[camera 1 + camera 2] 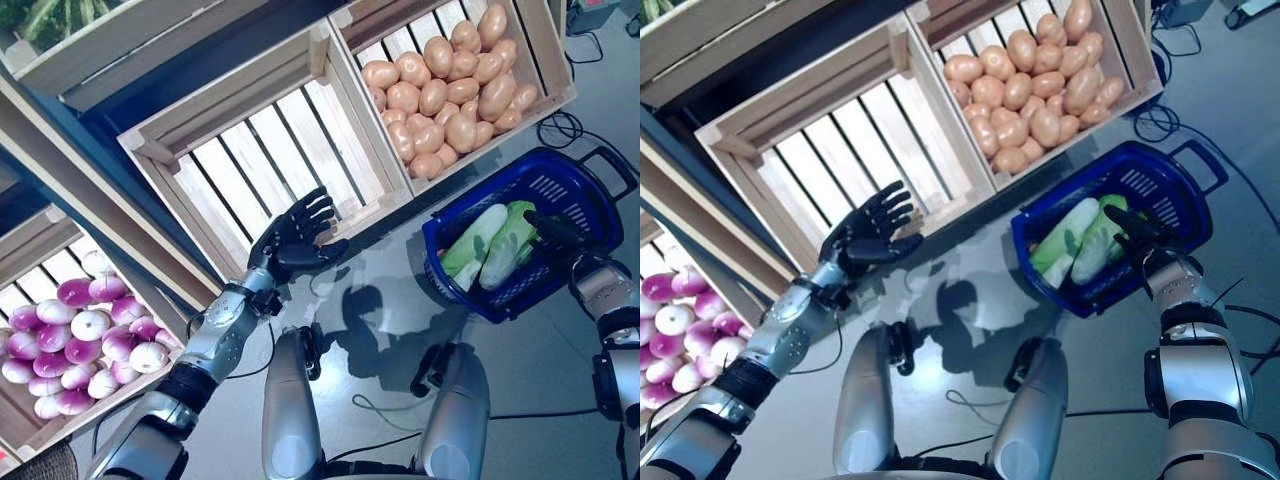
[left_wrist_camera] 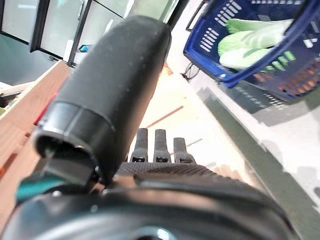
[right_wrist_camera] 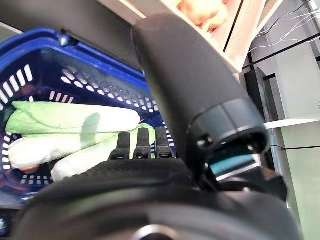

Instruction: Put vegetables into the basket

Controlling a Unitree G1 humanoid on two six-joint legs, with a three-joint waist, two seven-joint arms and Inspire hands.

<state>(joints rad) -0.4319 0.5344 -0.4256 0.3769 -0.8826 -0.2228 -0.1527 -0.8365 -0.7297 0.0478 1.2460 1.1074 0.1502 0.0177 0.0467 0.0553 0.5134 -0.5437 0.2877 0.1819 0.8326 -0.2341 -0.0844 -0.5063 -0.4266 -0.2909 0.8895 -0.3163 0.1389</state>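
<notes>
The blue plastic basket (image 1: 570,190) stands on the grey floor at the right. Pale green and white leafy vegetables (image 1: 490,245) lie in it; they also show in the right wrist view (image 3: 70,122) and the left wrist view (image 2: 250,40). My left hand (image 1: 295,235) is open and empty, its fingers spread, in front of the lower edge of an empty wooden crate (image 1: 260,150). My right hand (image 1: 555,230) is open, its fingers straight, just above the basket's near rim over the vegetables.
A wooden stand with slatted crates runs across the back. A crate of brown potatoes (image 1: 450,85) stands just behind the basket. A crate of purple and white round vegetables (image 1: 75,340) stands low at the left. Grey floor lies between stand and basket.
</notes>
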